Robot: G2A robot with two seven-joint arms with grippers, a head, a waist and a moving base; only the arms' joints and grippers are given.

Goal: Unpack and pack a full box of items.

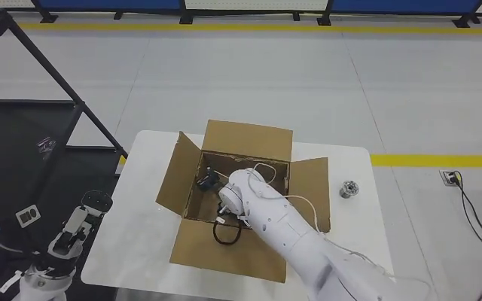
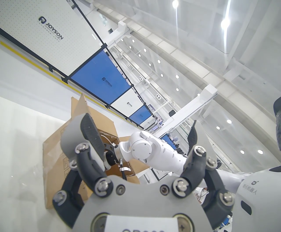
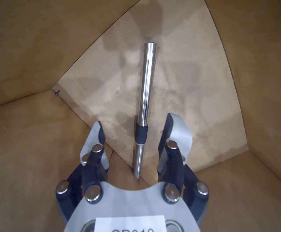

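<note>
Logos (image 2: pixel 51 28) on wall panels (image 2: pixel 22 15), cropped label (image 3: pixel 130 224) on right end effector (image 3: pixel 134 122)

A white worktop (image 1: pixel 151 226) stands on a pale floor (image 1: pixel 301 75) marked with a yellow line (image 1: pixel 425 159). A black metal frame (image 1: pixel 66 96) slants at its left, a floor socket (image 1: pixel 449 177) with a cable lies to its right, and blue and white partition panels (image 2: pixel 101 81) line the hall

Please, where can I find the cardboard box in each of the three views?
Top view: the cardboard box stands mid-table, flaps open.
Left wrist view: the box stands behind one finger of the left gripper.
Right wrist view: its inner walls surround the right gripper.
Shared landmark: the white right arm, its end inside the box.
</note>
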